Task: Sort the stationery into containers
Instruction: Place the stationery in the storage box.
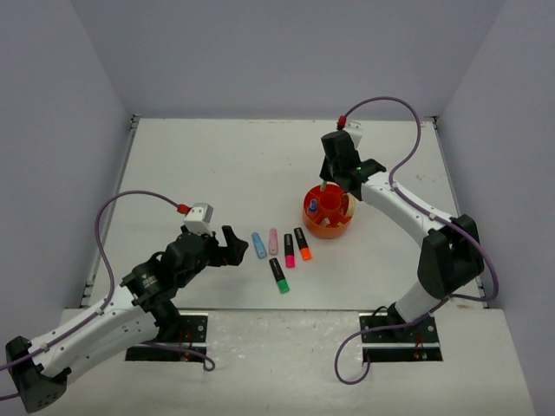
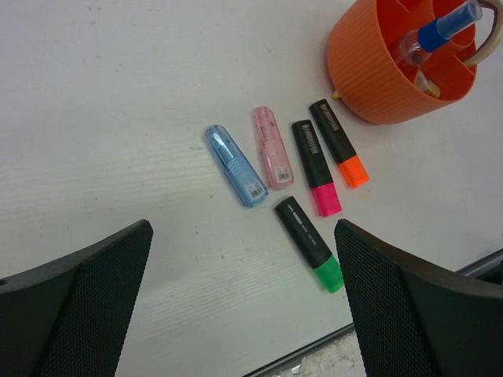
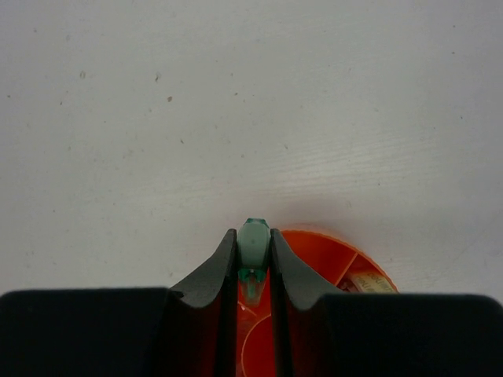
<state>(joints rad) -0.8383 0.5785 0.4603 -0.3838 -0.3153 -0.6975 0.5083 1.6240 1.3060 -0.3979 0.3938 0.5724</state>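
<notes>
The round orange organiser (image 1: 332, 227) stands right of centre, also in the left wrist view (image 2: 368, 71) and the right wrist view (image 3: 330, 255). It holds a blue-capped marker (image 2: 446, 22) and a cream tape roll (image 2: 492, 41). My right gripper (image 1: 324, 185) is shut on a pastel green marker (image 3: 255, 242), held upright over the organiser's far side. On the table lie a pastel blue marker (image 2: 236, 166), a pastel pink marker (image 2: 272, 147), and black markers with pink (image 2: 316, 167), orange (image 2: 339, 143) and green (image 2: 309, 243) caps. My left gripper (image 2: 242, 259) is open and empty, above the table just short of them.
The markers lie in a loose row (image 1: 282, 251) just left of the organiser. The table's near edge with a metal strip (image 2: 314, 349) runs just below the green-capped marker. Grey walls close in the table on three sides.
</notes>
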